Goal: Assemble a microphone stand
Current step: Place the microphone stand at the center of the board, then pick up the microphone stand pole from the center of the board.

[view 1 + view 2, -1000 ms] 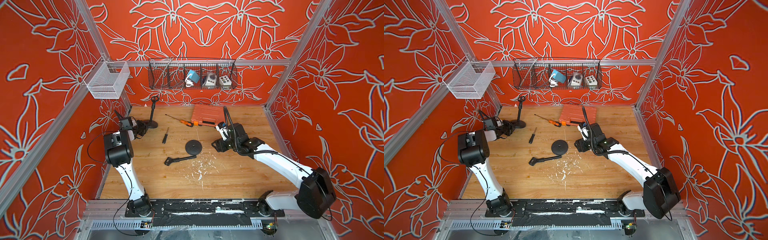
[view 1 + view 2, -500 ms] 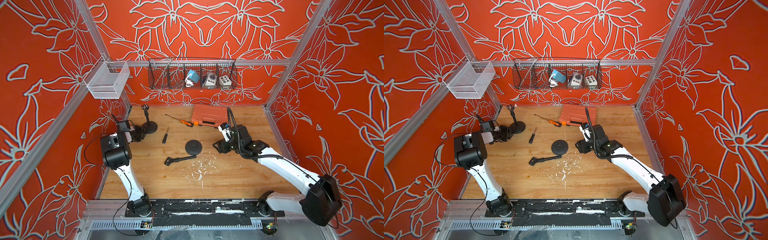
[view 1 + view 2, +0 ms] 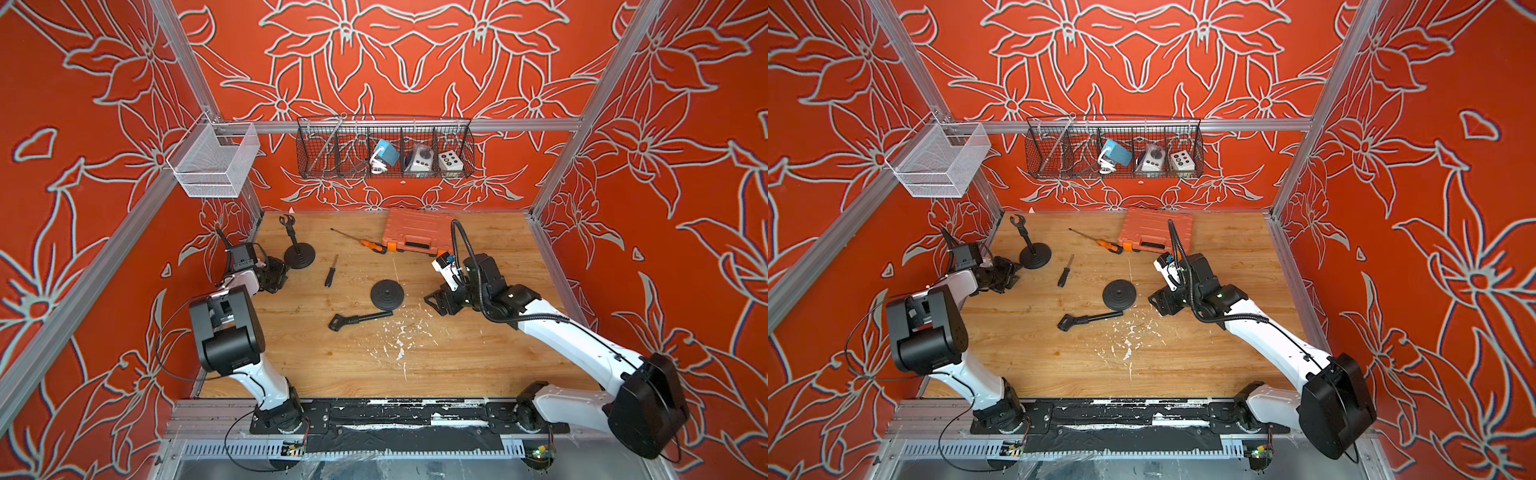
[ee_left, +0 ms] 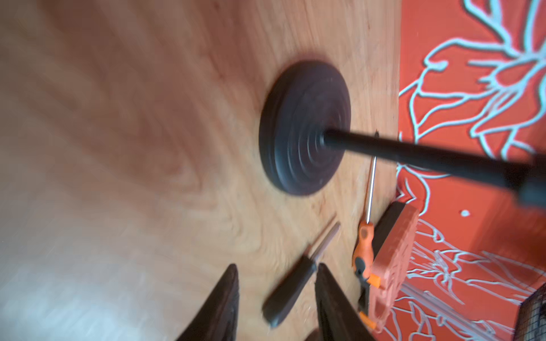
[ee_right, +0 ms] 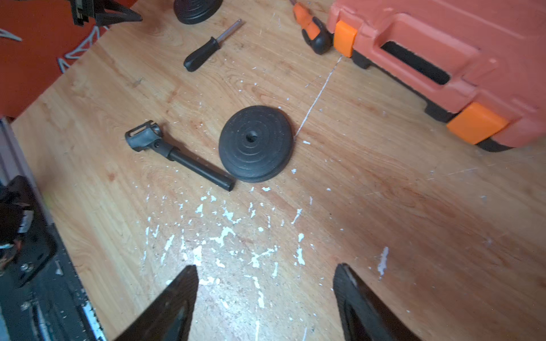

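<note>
One stand [image 3: 300, 257] built, one apart
Our left gripper [image 4: 277, 265] and right gripper [image 5: 266, 266] gape, seemingly empty; next, lift the pole [image 5: 201, 168] lying at seven o'clock of the base [image 5: 266, 159].

Orange-red walls [image 3: 415, 50] patterned with pale outlined flowers enclose a scuffed wooden floor [image 3: 457, 357] flecked with white. Aluminium rails [image 3: 519, 124] frame the booth. A black wire basket [image 3: 316, 153] and a white mesh basket [image 3: 208, 174] hang at the back in even light.

2 round stand bases [image 3: 387, 294], 2 clip-topped poles [image 3: 360, 318], 2 screwdrivers [image 3: 330, 272], 1 orange tool case [image 3: 417, 232], 2 wire baskets [image 3: 320, 158], 2 robot arms [image 3: 573, 340].
</note>
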`<state>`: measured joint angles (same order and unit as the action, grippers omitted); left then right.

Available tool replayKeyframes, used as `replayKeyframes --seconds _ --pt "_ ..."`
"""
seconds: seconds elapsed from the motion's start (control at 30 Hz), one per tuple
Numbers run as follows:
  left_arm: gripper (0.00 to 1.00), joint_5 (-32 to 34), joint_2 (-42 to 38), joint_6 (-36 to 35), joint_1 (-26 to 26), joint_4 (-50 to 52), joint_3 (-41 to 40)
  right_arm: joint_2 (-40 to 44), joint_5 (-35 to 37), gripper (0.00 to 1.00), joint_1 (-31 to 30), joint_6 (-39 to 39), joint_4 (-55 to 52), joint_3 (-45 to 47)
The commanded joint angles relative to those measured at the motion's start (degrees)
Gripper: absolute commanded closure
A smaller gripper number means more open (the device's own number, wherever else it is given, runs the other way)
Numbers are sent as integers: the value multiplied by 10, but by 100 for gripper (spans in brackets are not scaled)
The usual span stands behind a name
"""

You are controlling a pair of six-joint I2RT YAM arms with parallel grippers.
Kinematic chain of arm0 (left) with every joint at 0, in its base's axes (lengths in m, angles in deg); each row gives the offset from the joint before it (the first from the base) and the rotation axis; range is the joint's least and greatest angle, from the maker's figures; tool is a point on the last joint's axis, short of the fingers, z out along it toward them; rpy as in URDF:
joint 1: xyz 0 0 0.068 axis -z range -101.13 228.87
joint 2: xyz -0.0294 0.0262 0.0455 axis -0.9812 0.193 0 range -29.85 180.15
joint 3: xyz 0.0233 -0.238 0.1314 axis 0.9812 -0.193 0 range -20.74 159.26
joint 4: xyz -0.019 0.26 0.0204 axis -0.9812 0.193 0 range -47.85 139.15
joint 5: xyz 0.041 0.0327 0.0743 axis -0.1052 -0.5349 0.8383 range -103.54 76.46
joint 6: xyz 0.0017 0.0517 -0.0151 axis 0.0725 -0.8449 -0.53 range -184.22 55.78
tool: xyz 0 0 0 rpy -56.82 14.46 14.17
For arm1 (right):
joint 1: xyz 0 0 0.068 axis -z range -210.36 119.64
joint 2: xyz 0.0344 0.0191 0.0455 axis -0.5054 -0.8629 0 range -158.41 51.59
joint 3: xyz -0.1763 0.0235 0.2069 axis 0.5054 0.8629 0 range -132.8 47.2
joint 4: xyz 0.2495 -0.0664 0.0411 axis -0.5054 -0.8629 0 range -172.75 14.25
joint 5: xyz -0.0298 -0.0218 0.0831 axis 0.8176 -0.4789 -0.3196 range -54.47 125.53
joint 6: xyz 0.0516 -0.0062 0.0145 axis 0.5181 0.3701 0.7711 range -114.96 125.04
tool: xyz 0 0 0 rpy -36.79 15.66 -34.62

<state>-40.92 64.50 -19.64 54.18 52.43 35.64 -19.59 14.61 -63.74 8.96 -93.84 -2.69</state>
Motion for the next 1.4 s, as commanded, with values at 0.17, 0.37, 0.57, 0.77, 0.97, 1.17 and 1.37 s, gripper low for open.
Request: replayKeyframes --seconds 0.17,0.37,0.57,0.77,0.97,1.17,1.37 --pt "60 85 -133 -92 150 132 -49 -71 -76 32 -11 -161 -42 -56" --pt "60 150 -210 -121 271 205 -57 -134 -17 37 -77 -243 -51 -93" --pt "60 201 -268 -157 320 289 -43 -232 7 39 -125 -299 -35 -164" --pt "54 255 -276 -221 321 357 -14 -313 17 44 -147 -335 -32 -230" --pt "53 221 -265 -216 313 345 -15 -374 48 48 -170 -365 -39 -267" --pt "52 177 -258 -213 277 339 -25 -411 58 48 -181 -375 -25 -274" --pt "52 150 -249 -217 261 334 -34 -442 58 53 -182 -373 -19 -287"
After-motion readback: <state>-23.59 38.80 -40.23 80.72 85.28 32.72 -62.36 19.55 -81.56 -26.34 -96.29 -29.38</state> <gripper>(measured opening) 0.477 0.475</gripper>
